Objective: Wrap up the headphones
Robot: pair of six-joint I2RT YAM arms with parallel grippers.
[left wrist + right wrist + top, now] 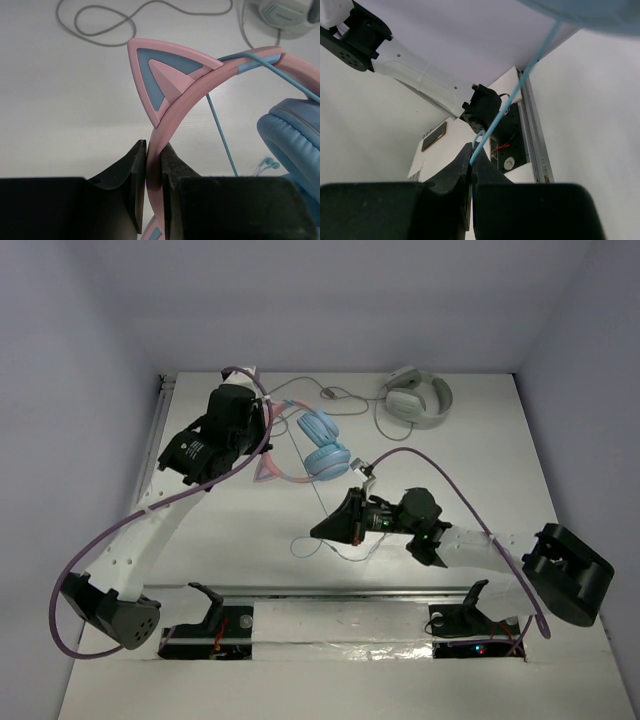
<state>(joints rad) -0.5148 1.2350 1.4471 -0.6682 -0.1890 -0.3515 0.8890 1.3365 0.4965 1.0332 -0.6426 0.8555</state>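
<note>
Okay, headphones (322, 443): left of centre on the bench (480, 480), in its far half, with the two light blue earcups (327, 458) close together.
Left claw (154, 165): pressed together on the pink headband (200, 85), one finger on each face of the band.
Grip spot: just below the pointed ear (160, 75); the earcups sit to the right of the fingers, not touching them.
Right claw (471, 165): tips pressed together, pinching the thin light-blue cable (510, 102).
Cable run: straight from the tips up to a blurred blue shape at the top of the right wrist view.
Right claw vs headphones: on the near side of the earcups and well apart, linked only by the cable.
White-grey headphones (418, 398): far right of the blue pair, apart from both claws.
Grey cable (100, 25): looped on the bench behind the pink ear.
</note>
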